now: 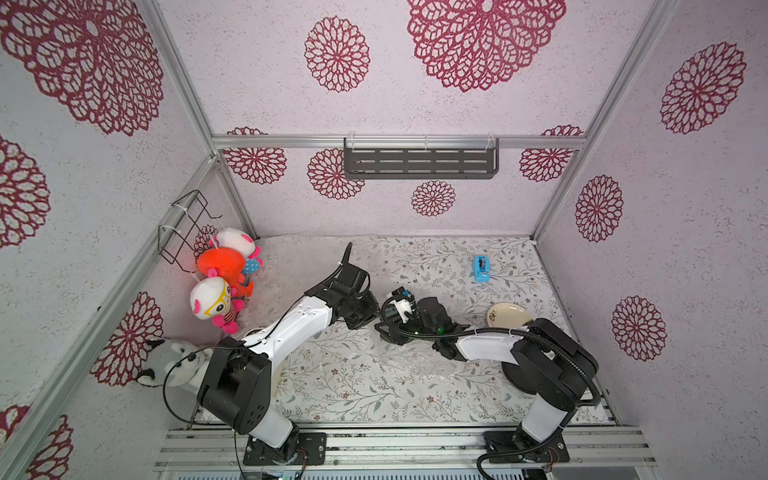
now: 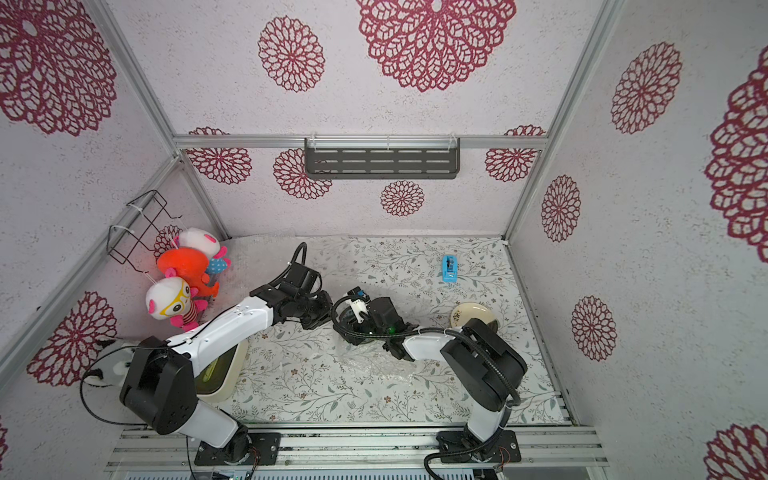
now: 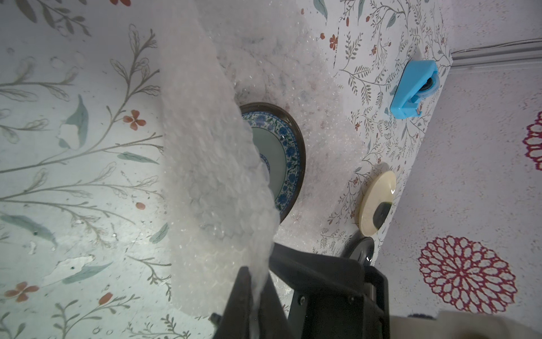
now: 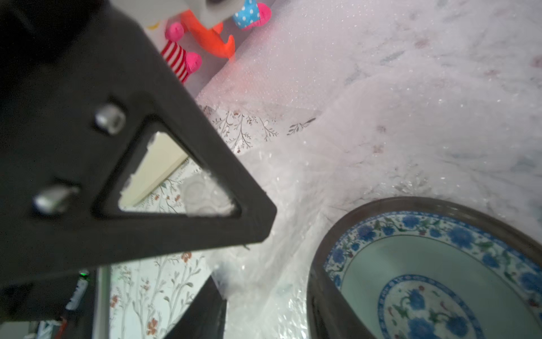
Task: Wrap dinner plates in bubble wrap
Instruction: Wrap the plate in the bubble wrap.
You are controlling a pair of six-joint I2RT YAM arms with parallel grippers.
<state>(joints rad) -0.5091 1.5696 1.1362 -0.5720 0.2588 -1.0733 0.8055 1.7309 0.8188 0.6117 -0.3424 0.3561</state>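
Currently pinching a raised flap of bubble wrap (image 3: 211,164) with the left tool (image 3: 256,281), fingers together on the film. Flap draped partway across the teal-blue plate (image 3: 281,158), face-up on the same sheet at mid-desk (image 1: 353,386), hidden beneath both arms in both top views. Right tool (image 4: 245,246) just beside the plate's rim, fingers somewhat apart with film between; cannot tell whether gripping or not.

Handling, as a judgement: expect feather-light, limp, crinkly film, likely to spring back once released. Take by an edge or corner and hold taut. Treat the plate as stiff, fairly heavy, glazed, slick and breakable. Avoid pinching its rim through loose film. Better to leave flat and fold wrap over.

Not yet wrapped: cream plate (image 3: 377,202) and black plate (image 3: 362,249), close together on the right of the desk. Blue tape dispenser (image 1: 481,269) farther back on the right. Second sheet (image 1: 286,270) flat at far left.

Containers: cream tub (image 2: 237,365) near left, mostly hidden under the left arm, nothing visible in its olive inside. Wire basket (image 1: 187,224) on the left wall, nothing seen inside, plush toys (image 1: 226,266) hanging just beside. Slotted black shelf (image 1: 419,162) on the far wall, nothing seen on it.
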